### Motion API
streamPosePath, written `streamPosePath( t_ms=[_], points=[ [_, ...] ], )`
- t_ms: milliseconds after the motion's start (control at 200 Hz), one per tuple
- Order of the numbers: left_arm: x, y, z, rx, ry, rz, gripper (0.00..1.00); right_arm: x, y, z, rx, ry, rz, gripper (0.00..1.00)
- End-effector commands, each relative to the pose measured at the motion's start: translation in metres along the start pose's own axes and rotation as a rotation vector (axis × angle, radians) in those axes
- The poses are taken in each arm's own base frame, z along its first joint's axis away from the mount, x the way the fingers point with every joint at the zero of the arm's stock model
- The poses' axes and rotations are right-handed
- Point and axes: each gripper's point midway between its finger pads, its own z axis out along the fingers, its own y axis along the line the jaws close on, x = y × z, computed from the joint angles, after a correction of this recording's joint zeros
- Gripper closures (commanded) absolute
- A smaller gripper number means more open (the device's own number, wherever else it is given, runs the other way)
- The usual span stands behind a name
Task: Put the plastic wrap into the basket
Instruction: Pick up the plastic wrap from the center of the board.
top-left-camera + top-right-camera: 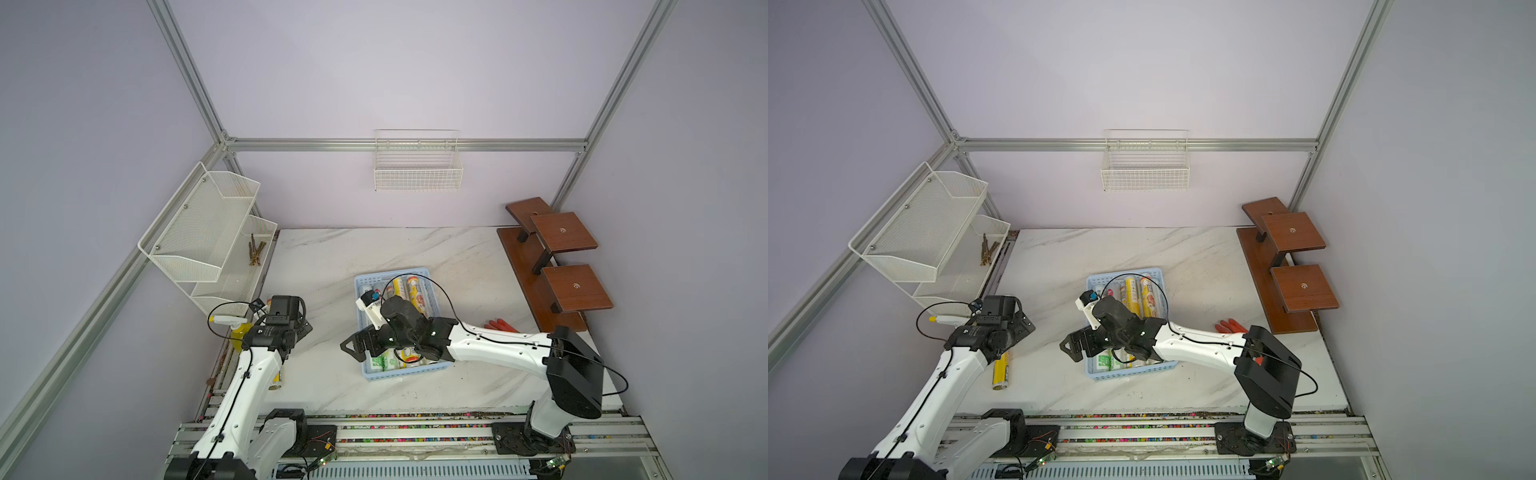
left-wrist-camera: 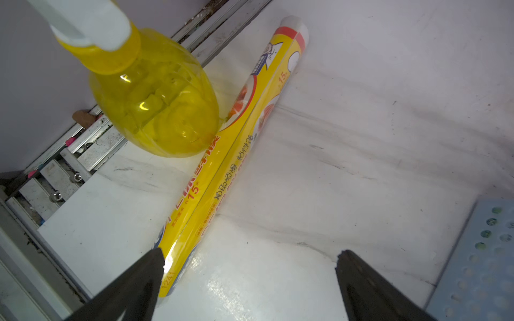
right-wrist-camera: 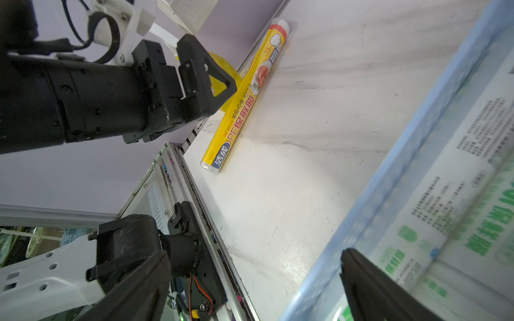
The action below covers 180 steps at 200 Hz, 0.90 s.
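Well, my left gripper [image 2: 250,258] hangs over the white table [image 2: 347,125] with its two fingers spread wide and nothing between them. One roll of plastic wrap [image 2: 230,155], yellow with food pictures and red print, lies flat on the table just beside one of those fingers. Its near end runs past that fingertip, and I cannot tell whether they touch. From there the roll stretches away ahead of the fingers. Partway along it a yellow spray bottle [image 2: 155,100] with a white head stands right against its side. Off past my other left finger a corner of the basket [image 2: 478,250] shows, pale blue with round holes, well apart from the roll. In a top view the roll [image 1: 1001,370] lies below my left wrist, near the table's edge.

My right gripper [image 3: 256,255] is spread just as wide and holds nothing. It hovers at the basket's corner nearest my left arm, with one finger above the inside of the basket [image 3: 389,178] and the other outside its wall. Under the inner finger lies a white roll with green print [image 3: 459,194]. In both top views more rolls fill the basket [image 1: 399,376]: yellow rolls [image 1: 409,291] at the end farther from my right fingers, white-and-green rolls [image 1: 386,361] close under them. Behind my right forearm an orange glove [image 1: 500,325] lies on the table.
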Motion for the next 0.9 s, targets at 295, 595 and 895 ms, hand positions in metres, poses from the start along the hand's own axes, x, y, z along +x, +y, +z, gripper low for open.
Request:
streamPosePath(
  t_ms=[295, 595, 895],
  points=[
    [-0.014, -0.006, 0.059, -0.248, 0.132, 0.165, 0.00, -0.022, 0.015, 0.031, -0.042, -0.067, 0.064, 0.01],
    [0.000, -0.010, 0.086, -0.256, 0.177, 0.191, 0.01, -0.015, 0.009, 0.031, -0.033, -0.059, 0.103, 0.01],
    [0.010, -0.016, 0.100, -0.218, 0.236, 0.184, 0.03, -0.009, 0.004, 0.031, -0.018, -0.040, 0.109, 0.01]
  ],
)
